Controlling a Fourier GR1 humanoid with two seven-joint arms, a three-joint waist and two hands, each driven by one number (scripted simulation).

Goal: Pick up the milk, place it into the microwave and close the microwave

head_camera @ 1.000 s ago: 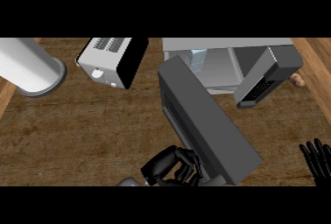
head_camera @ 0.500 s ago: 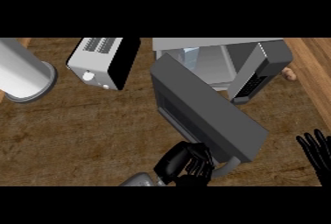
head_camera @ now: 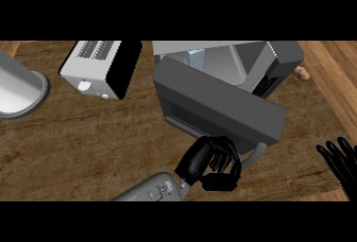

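Item: my left hand (head_camera: 209,163), black, on a grey forearm entering from the lower edge. Fingers curled, wrapped around the grey handle of the door.

Item: dark grey microwave door (head_camera: 219,108), a flat slab with a darker window panel, swung partway across the opening, its near edge just above my left fingers.

Item: grey box-shaped microwave (head_camera: 279,61), at the top centre, pale interior partly visible behind the door.

Item: milk (head_camera: 197,60), a tall pale carton standing inside the microwave cavity, only its upper part visible over the door's top edge.

Item: my right hand (head_camera: 340,163), black, at the right edge of the view. Fingers straight and spread, pointing up, touching nothing, well apart from the microwave.

Item: white and black toaster (head_camera: 101,68), slotted top, on the counter left of the microwave.

Item: pale grey cylindrical container (head_camera: 17,92), at the far left edge, lying partly out of view.

Item: brown wood-grain counter (head_camera: 83,137), bearing all of the above.
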